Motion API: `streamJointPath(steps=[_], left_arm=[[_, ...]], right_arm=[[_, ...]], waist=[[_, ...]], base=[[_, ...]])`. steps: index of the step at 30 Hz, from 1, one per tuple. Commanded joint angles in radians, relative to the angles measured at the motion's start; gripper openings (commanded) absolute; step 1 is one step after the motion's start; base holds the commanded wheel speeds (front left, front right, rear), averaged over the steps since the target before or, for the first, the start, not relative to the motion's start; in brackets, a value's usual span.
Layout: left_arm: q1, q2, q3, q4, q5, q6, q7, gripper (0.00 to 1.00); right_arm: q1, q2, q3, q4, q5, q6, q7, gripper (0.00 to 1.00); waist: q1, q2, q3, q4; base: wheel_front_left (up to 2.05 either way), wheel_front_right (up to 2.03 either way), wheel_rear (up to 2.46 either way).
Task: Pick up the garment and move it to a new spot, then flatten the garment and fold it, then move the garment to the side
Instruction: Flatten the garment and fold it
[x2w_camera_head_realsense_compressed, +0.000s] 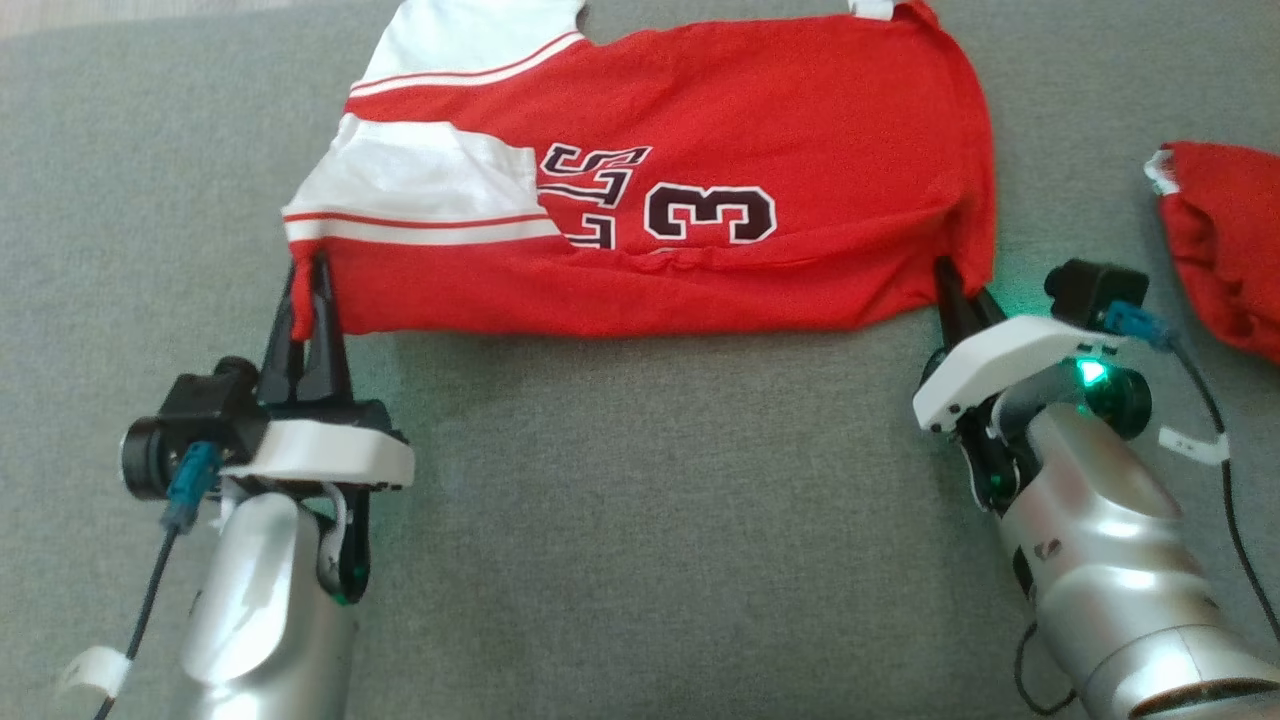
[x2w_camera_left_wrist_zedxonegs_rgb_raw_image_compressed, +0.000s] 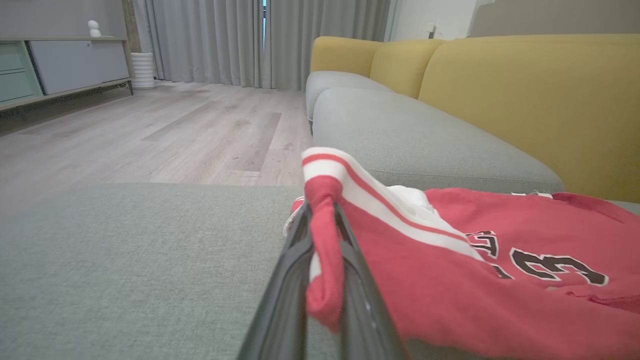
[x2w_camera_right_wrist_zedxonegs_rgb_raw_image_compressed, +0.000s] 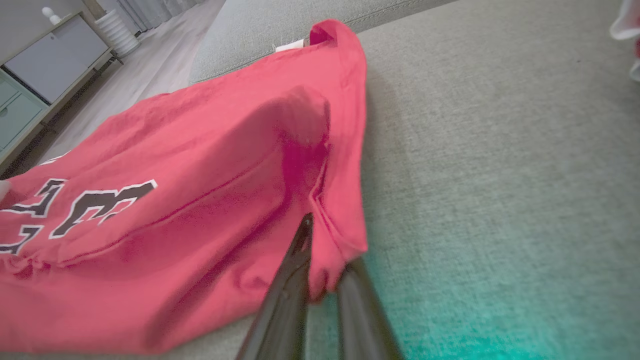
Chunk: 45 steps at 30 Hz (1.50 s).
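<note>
Grey seat cushion (x2w_camera_head_realsense_compressed: 640, 520) sat under everything. Red jersey (x2w_camera_head_realsense_compressed: 720, 130) lay spread on it across the far part of the head view, turned sideways. White panels with red stripes were toward the left, a black "3" outlined in white was near the middle, and the plain red end was on the right. Its near edge ran roughly straight between the two grippers. Left gripper (x2w_camera_head_realsense_compressed: 308, 268) was clamped on the near-left corner, just below the white stripe. In the left wrist view a red fold of the jersey (x2w_camera_left_wrist_zedxonegs_rgb_raw_image_compressed: 450, 295) was pinched between the dark fingers (x2w_camera_left_wrist_zedxonegs_rgb_raw_image_compressed: 282, 300) of the left gripper (x2w_camera_left_wrist_zedxonegs_rgb_raw_image_compressed: 322, 212), bunched and raised a little off the cushion. Right gripper (x2w_camera_head_realsense_compressed: 948, 272) was closed on the near-right corner. In the right wrist view the right gripper (x2w_camera_right_wrist_zedxonegs_rgb_raw_image_compressed: 327, 245) had the hem of the jersey (x2w_camera_right_wrist_zedxonegs_rgb_raw_image_compressed: 165, 165) caught between its fingers, with the fabric rucked into a raised fold just beyond. Green light (x2w_camera_head_realsense_compressed: 1090, 372) glowed on the right wrist and tinted the cushion nearby. Second red cloth (x2w_camera_head_realsense_compressed: 1225, 240) sat crumpled at the right edge, apart from the jersey. Farther off in the left wrist view were a yellow backrest (x2w_camera_left_wrist_zedxonegs_rgb_raw_image_compressed: 525, 95), wood floor (x2w_camera_left_wrist_zedxonegs_rgb_raw_image_compressed: 150, 130), grey curtains (x2w_camera_left_wrist_zedxonegs_rgb_raw_image_compressed: 215, 40) and a low cabinet (x2w_camera_left_wrist_zedxonegs_rgb_raw_image_compressed: 70, 65).
</note>
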<state>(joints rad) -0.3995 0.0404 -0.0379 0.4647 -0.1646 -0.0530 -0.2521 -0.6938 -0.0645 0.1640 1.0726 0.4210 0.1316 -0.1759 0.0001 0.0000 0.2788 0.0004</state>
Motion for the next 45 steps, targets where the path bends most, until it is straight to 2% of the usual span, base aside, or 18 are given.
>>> streamJointPath(steps=[1, 6, 13, 21, 34, 41, 42, 43, 44, 45], left_arm=[[-0.007, 0.019, 0.042, -0.029, 0.01, 0.002, -0.01, 0.0], [0.01, 0.025, 0.078, -0.043, 0.014, 0.004, -0.01, 0.0], [0.045, 0.022, 0.103, -0.054, 0.021, 0.003, -0.01, 0.0], [0.097, 0.016, 0.096, -0.057, 0.024, -0.013, -0.01, 0.0], [0.278, 0.013, 0.035, -0.1, 0.04, -0.047, -0.01, 0.0], [0.373, 0.012, 0.006, -0.125, 0.038, -0.057, -0.01, 0.0], [0.372, 0.012, 0.0, -0.115, 0.037, -0.058, -0.01, 0.0], [0.367, 0.012, -0.006, -0.105, 0.038, -0.059, -0.01, 0.24], [0.361, 0.012, -0.013, -0.095, 0.037, -0.06, -0.01, 0.74], [0.354, 0.012, -0.017, -0.087, 0.035, -0.061, -0.01, 1.0]], right_arm=[[-0.02, 0.014, 0.024, 0.001, -0.016, -0.001, -0.024, 0.0], [-0.04, 0.014, 0.007, 0.035, -0.071, -0.001, -0.068, 0.0], [-0.034, 0.014, -0.004, 0.046, -0.092, -0.001, -0.075, 0.0], [0.026, 0.005, 0.015, 0.015, -0.059, -0.001, -0.046, 0.0], [0.266, 0.001, 0.038, -0.178, -0.002, -0.001, -0.062, 0.0], [0.409, -0.01, 0.007, -0.333, -0.034, -0.001, 0.009, 0.0], [0.42, -0.01, -0.005, -0.351, -0.044, -0.001, 0.016, 0.35], [0.429, -0.01, -0.018, -0.369, -0.055, -0.001, 0.023, 1.0], [0.436, -0.009, -0.029, -0.387, -0.064, -0.001, 0.031, 1.0], [0.44, -0.007, -0.039, -0.407, -0.071, -0.001, 0.037, 1.0]], waist=[[-0.0001, 0.0, -0.009, -0.006], [-0.0001, 0.0, -0.038, -0.021], [-0.0001, 0.0, -0.083, -0.036], [-0.0001, 0.0, -0.125, -0.046], [-0.0001, 0.0, -0.203, -0.079], [-0.0001, 0.0, -0.232, -0.096], [-0.0001, 0.0, -0.232, -0.097], [-0.0001, 0.0, -0.232, -0.097], [-0.0001, 0.0, -0.232, -0.097], [-0.0001, 0.0, -0.232, -0.097]], base=[[0.0, 0.0, 0.0], [0.0, 0.0, 0.0], [0.0, 0.0, 0.0], [0.0, 0.0, 0.0], [0.0, 0.0, 0.0], [0.0, 0.0, 0.0], [0.0, 0.0, 0.0], [0.0, 0.0, 0.0], [0.0, 0.0, 0.0], [0.0, 0.0, 0.0]])
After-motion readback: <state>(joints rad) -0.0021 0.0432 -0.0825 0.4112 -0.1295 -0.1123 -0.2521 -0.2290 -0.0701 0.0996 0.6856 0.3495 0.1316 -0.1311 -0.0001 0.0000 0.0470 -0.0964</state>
